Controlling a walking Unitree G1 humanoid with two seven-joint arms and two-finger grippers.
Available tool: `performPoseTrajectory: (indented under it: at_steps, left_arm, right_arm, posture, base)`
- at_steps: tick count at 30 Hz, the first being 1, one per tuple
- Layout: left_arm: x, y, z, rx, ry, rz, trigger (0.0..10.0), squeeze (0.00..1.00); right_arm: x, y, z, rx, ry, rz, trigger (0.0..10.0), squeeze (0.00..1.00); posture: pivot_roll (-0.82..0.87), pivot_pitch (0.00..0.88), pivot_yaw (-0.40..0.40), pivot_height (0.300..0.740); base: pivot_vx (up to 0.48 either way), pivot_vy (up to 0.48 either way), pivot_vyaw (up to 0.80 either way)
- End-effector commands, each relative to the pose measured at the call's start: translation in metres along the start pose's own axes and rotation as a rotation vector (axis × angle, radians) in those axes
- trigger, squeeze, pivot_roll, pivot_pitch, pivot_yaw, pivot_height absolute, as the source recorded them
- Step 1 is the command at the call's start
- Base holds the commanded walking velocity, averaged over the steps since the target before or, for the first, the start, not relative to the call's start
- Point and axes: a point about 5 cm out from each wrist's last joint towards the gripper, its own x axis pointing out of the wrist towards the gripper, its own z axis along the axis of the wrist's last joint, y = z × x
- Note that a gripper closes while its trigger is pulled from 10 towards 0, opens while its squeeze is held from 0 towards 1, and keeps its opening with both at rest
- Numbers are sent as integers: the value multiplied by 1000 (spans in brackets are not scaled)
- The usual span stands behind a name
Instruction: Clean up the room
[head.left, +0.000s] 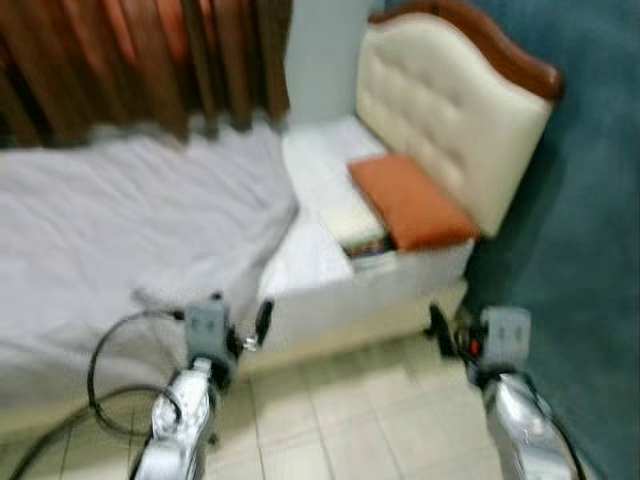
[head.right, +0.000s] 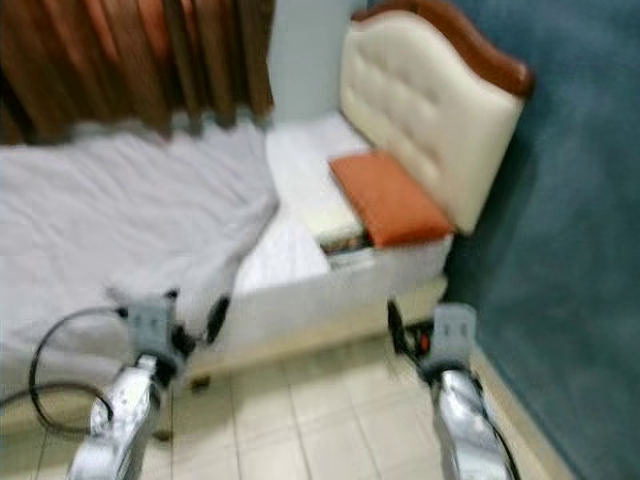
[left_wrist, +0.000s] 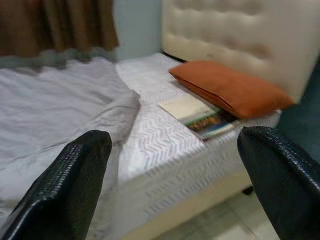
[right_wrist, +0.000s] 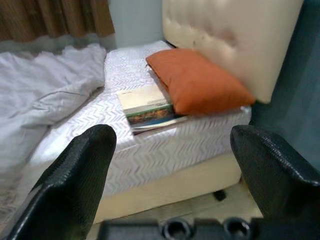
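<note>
A book (right_wrist: 146, 108) lies flat on the bed (head.left: 320, 262), touching the near edge of an orange pillow (head.left: 410, 203) that rests by the cream headboard (head.left: 450, 110). A rumpled grey blanket (head.left: 120, 230) covers the bed's other side. The left gripper (left_wrist: 175, 185) and right gripper (right_wrist: 172, 175) hover before the mattress edge, fingers spread wide apart, holding nothing.

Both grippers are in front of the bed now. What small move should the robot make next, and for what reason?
Probably step closer to the bed. Both the left gripper and right gripper are open and holding nothing, short of the mattress edge, while the book lies beside the orange pillow.
</note>
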Motion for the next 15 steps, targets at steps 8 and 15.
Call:
performPoseTrajectory:
  at_steps: [8,15]
  left_arm:
    - [5,9,5,18,1,16,10000,0]
    - [7,9,5,55,-1,29,10000,0]
  right_arm:
    - [3,7,2,24,-8,33,10000,0]
    - [4,7,2,26,-9,38,10000,0]
  posture:
    - [-17,0,1,740]
    - [-28,0,5,740]
  base:
    - [0,480,0]
    - [0,343,0]
